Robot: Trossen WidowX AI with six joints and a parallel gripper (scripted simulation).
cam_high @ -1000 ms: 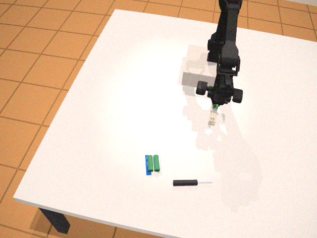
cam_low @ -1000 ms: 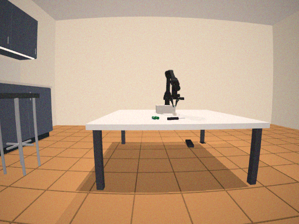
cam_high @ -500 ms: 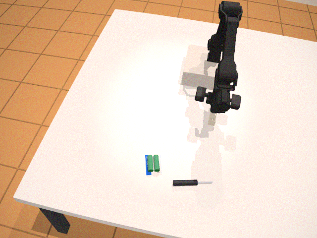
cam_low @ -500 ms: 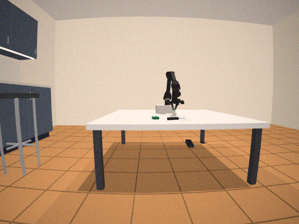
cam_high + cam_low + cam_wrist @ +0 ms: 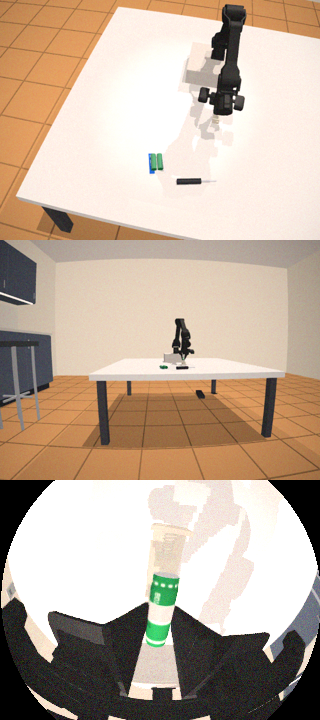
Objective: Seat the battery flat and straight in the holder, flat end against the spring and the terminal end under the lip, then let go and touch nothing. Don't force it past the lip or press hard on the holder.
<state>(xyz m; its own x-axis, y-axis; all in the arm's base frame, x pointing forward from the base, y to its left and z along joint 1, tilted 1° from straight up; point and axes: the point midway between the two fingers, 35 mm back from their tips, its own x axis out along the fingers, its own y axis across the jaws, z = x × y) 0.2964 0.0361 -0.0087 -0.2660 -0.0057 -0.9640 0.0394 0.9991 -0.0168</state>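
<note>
My gripper (image 5: 160, 608) (image 5: 183, 358) is shut on the green-and-white battery (image 5: 163, 600) (image 5: 183, 359). In the wrist view the battery's grey end faces up the picture, toward the holder. The cream holder (image 5: 215, 119) (image 5: 183, 363) (image 5: 169, 550) lies on the table beneath and beyond the battery. The battery overlaps the near part of the holder in the wrist view. Whether it touches the holder, and how high it is, I cannot tell. The near end of the holder is hidden, and the spring and lip are not clearly seen. In the top view the arm hides the fingertips and the battery.
Two green cylinders (image 5: 153, 161) (image 5: 160, 161) lie by a blue strip (image 5: 151, 171) toward the front left. A black-handled screwdriver (image 5: 188, 181) (image 5: 182, 367) lies near the front. A pale box (image 5: 199, 76) (image 5: 170, 357) stands behind the gripper, by the arm's base.
</note>
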